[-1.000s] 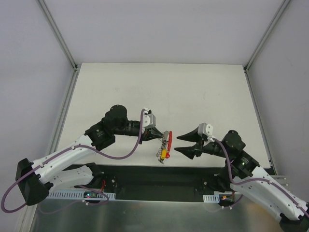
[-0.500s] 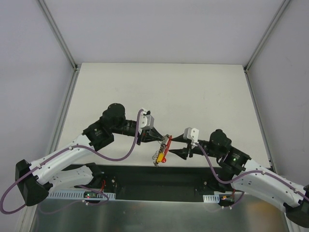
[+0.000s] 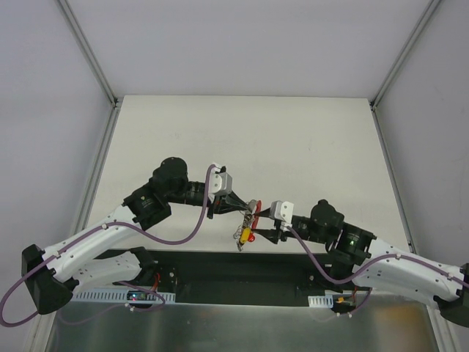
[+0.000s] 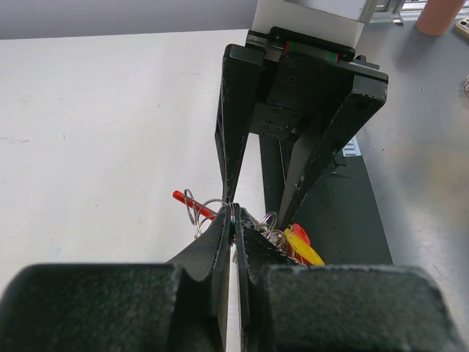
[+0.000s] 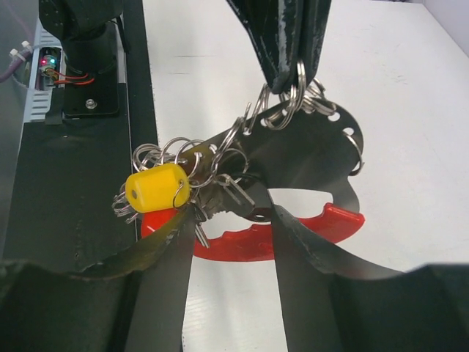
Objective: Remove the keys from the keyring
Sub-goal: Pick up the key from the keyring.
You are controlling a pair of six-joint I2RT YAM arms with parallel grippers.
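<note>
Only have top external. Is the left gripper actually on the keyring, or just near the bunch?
Observer: On it. The right wrist view shows the left gripper with its fingers pinched shut on one thin loop of the keyring. The bunch hangs below.
Operator: Right gripper closed on anything?
Observer: Not clearly. The right gripper stands open, one finger on either side of the keys.
Operator: What's the yellow blob?
Observer: A small yellow barrel threaded on a ring, just above a curved red piece.
</note>
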